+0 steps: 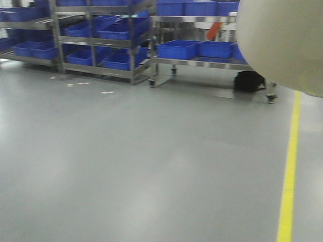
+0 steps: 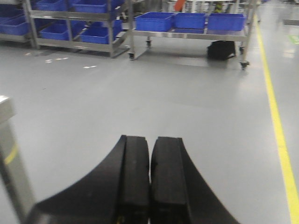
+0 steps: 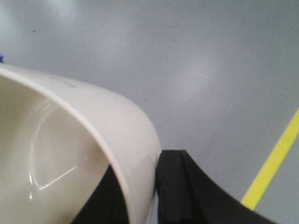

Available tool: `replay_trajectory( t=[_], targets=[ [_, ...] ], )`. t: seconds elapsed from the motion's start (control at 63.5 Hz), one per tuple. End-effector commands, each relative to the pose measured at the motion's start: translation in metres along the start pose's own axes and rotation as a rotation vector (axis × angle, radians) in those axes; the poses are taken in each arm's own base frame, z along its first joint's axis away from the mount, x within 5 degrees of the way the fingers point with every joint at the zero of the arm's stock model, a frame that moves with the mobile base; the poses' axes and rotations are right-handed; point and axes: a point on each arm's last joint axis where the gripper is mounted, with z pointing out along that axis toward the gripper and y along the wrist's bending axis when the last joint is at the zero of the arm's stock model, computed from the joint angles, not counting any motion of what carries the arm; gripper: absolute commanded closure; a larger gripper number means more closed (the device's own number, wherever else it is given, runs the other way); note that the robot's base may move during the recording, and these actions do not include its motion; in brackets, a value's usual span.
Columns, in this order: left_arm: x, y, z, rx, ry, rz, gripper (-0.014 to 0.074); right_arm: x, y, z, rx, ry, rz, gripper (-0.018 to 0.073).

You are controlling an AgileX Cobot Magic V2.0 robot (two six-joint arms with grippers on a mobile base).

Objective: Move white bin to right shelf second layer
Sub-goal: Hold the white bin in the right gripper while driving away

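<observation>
The white bin (image 3: 93, 121) is a cream-white tub held up off the floor; my right gripper (image 3: 142, 196) is shut on its wall, one finger inside and one outside. The bin also fills the top right of the front view (image 1: 282, 40). My left gripper (image 2: 150, 182) is shut and empty, pointing over the grey floor. Steel racks with blue crates stand far ahead (image 1: 101, 45); I cannot tell which is the right shelf second layer, and no roller tracks show.
A low steel cart (image 1: 202, 61) with blue crates (image 1: 176, 49) stands ahead, a black bag (image 1: 249, 80) under it. A yellow floor line (image 1: 290, 166) runs along the right. A steel post (image 2: 11, 158) is at the left edge of the left wrist view.
</observation>
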Motion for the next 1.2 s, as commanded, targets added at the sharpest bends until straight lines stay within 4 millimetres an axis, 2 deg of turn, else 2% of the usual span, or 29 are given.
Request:
replay_trajectory(
  t=[0.0, 1.181],
  targets=[
    [0.0006, -0.0003, 0.0006, 0.003, -0.073, -0.004, 0.0512, -0.0169, 0.0041, -0.0055, -0.031, -0.12, -0.002, 0.0504],
    [0.0006, -0.0003, 0.0006, 0.003, -0.073, -0.004, 0.0512, -0.0167, 0.004, -0.0055, -0.03, -0.116, -0.002, 0.0504]
  ],
)
